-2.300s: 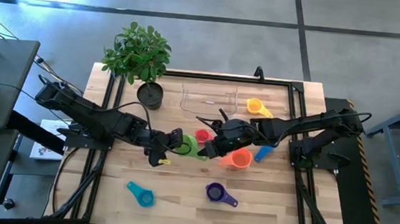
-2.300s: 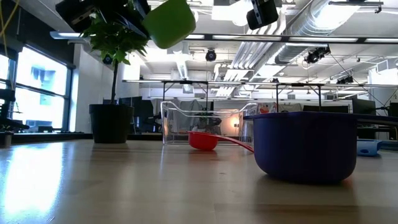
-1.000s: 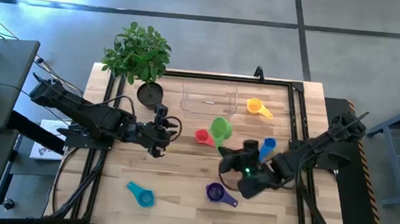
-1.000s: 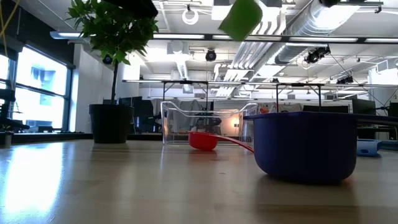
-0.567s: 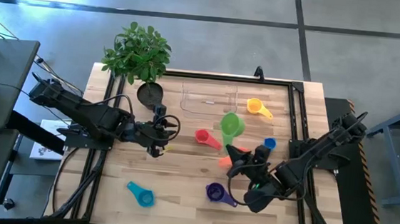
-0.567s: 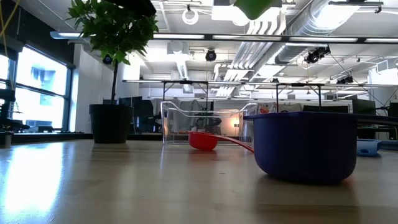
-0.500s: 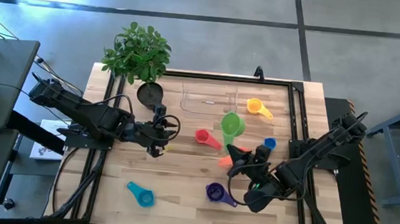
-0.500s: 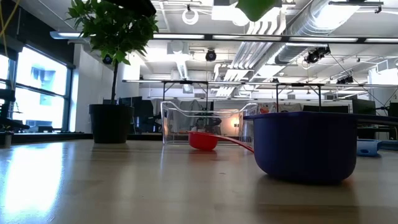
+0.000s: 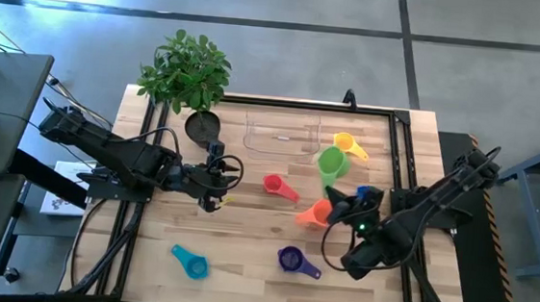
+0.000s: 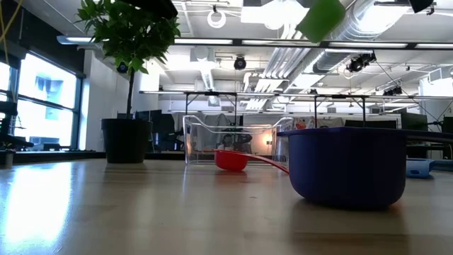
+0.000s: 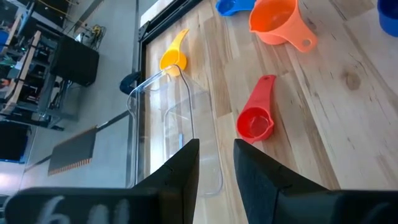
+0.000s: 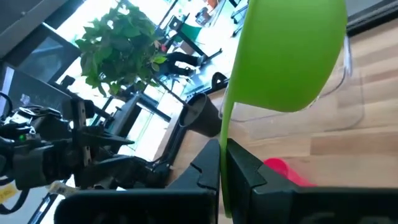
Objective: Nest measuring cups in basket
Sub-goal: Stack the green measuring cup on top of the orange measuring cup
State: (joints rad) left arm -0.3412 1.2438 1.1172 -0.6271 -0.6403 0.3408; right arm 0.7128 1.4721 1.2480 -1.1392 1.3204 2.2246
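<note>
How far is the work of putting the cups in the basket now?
Nothing is in the clear basket yet. In hand: the right gripper holds the green cup in the air near the basket. Left: the yellow, red, orange, blue, purple and teal cups lie on the table.
</note>
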